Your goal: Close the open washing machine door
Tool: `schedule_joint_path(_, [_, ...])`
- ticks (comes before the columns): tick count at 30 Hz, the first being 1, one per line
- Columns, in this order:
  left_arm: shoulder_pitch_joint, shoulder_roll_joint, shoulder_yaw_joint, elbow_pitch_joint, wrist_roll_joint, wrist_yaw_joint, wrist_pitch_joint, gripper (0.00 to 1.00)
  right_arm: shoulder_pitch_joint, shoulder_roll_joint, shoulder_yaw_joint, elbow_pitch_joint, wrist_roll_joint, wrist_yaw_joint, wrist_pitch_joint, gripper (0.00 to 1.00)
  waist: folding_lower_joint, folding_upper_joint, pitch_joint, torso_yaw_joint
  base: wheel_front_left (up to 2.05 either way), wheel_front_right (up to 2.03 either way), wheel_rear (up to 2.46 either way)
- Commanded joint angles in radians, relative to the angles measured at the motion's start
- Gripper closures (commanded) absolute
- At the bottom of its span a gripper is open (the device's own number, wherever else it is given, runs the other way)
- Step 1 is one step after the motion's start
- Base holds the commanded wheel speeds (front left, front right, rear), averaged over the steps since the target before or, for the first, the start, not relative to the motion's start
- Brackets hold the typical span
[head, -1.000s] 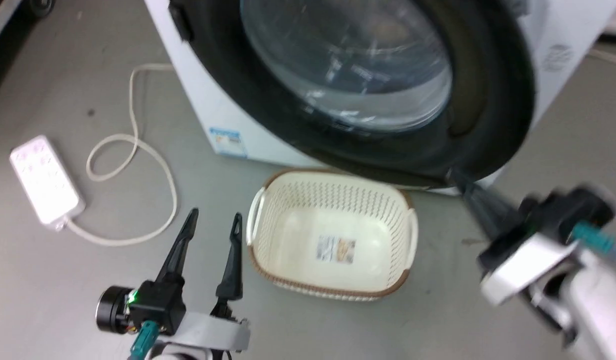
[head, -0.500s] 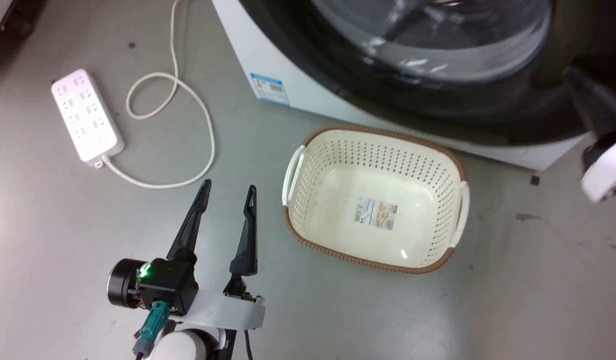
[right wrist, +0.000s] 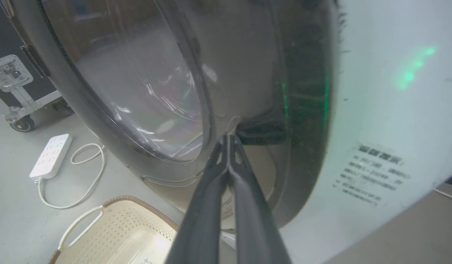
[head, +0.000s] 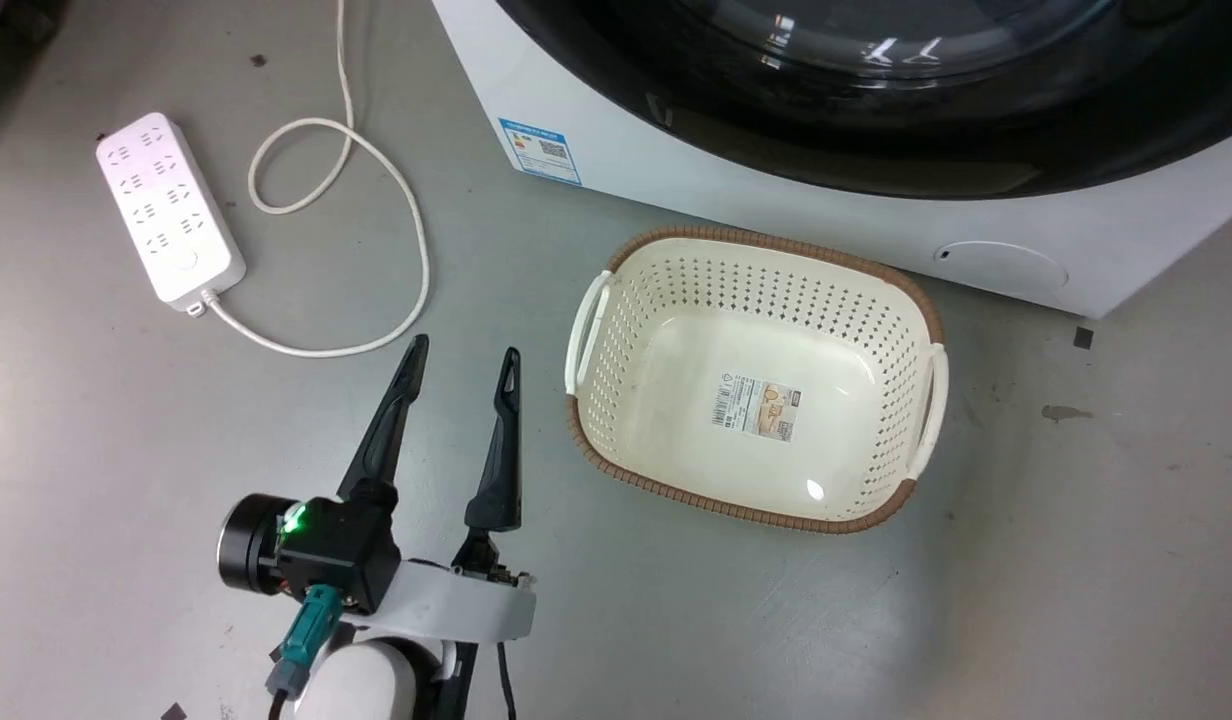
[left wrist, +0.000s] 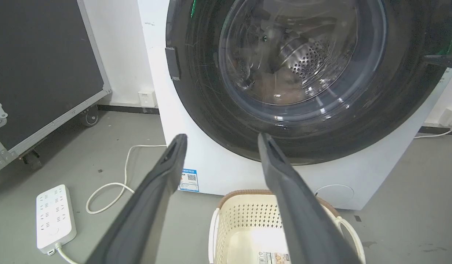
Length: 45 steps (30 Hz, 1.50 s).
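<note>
While the head camera has swung, the washing machine door (left wrist: 204, 110), which jutted over the basket (head: 736, 240) a second ago, now lies flat against the washing machine (head: 776, 215), so closing looks nearly done; the latch I cannot judge. The right gripper (right wrist: 229, 139), fingers pinched together, sits at the door's black rim; the left gripper (head: 466, 348) hangs spread wide. The blue label (head: 539, 150) shows a QR code, text too small; side writing (right wrist: 376, 172) is blurred.
</note>
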Motion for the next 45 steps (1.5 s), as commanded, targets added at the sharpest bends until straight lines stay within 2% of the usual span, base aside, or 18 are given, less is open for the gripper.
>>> schedule_joint_path(1, [-0.015,-0.001,0.002,0.001,-0.001,0.004,-0.005,0.00,-0.046,-0.014,-0.019,0.026,-0.002,-0.012,-0.015,1.00,0.0000,0.0000,-0.003,-0.003,0.00,0.00,0.00])
schedule_joint_path(9, [-0.006,-0.001,0.028,0.028,0.003,-0.009,-0.005,0.00,0.010,0.023,0.030,0.062,0.023,-0.012,-0.104,1.00,0.0000,0.0000,-0.084,-0.034,0.00,0.00,0.00])
schedule_joint_path(10, [0.000,-0.002,0.031,0.033,0.002,-0.011,-0.005,0.00,0.029,0.029,0.037,0.056,0.023,-0.012,-0.125,0.69,0.0000,0.0000,-0.099,-0.040,0.00,0.00,0.00])
schedule_joint_path(11, [0.006,-0.002,0.034,0.039,0.002,-0.013,-0.005,0.00,0.052,0.035,0.047,0.050,0.019,-0.012,-0.144,0.00,0.0000,0.0000,-0.116,-0.048,0.00,0.00,0.00])
schedule_joint_path(14, [0.026,-0.002,0.042,0.059,0.005,-0.022,-0.005,0.00,0.125,0.054,0.055,0.028,0.000,-0.012,-0.190,0.00,0.0000,0.0000,-0.172,-0.073,0.00,0.00,0.00])
schedule_joint_path(19, [0.069,0.002,0.071,0.088,0.010,-0.039,-0.005,0.00,0.286,0.129,-0.031,-0.033,-0.047,-0.012,-0.225,0.00,0.0000,0.0000,-0.270,-0.122,0.00,0.00,0.00])
schedule_joint_path(28, [0.149,0.008,0.111,0.110,0.013,-0.066,-0.005,0.00,0.641,0.299,-0.275,-0.316,-0.252,-0.012,-0.229,0.00,0.0000,0.0000,-0.372,-0.209,0.00,0.00,0.00])
schedule_joint_path(32, [0.173,0.012,0.124,0.120,0.013,-0.076,-0.005,0.00,0.785,0.375,-0.319,-0.436,-0.339,-0.012,-0.226,0.00,0.0000,0.0000,-0.391,-0.245,0.00,0.00,0.00])
schedule_joint_path(34, [0.195,0.014,0.136,0.134,0.011,-0.082,-0.005,0.00,0.893,0.437,-0.325,-0.506,-0.395,-0.012,-0.223,0.00,0.0000,0.0000,-0.399,-0.269,0.00,0.00,0.00])
schedule_joint_path(39, [0.206,0.013,0.138,0.147,0.018,-0.086,-0.005,0.00,0.957,0.481,-0.332,-0.527,-0.429,-0.012,-0.224,0.00,0.0000,0.0000,-0.401,-0.275,0.00,0.00,0.00])
schedule_joint_path(45, [0.200,0.017,0.132,0.165,0.025,-0.097,-0.005,0.00,0.959,0.497,-0.319,-0.529,-0.440,-0.012,-0.225,0.00,0.0000,0.0000,-0.398,-0.280,0.00,0.00,0.00])
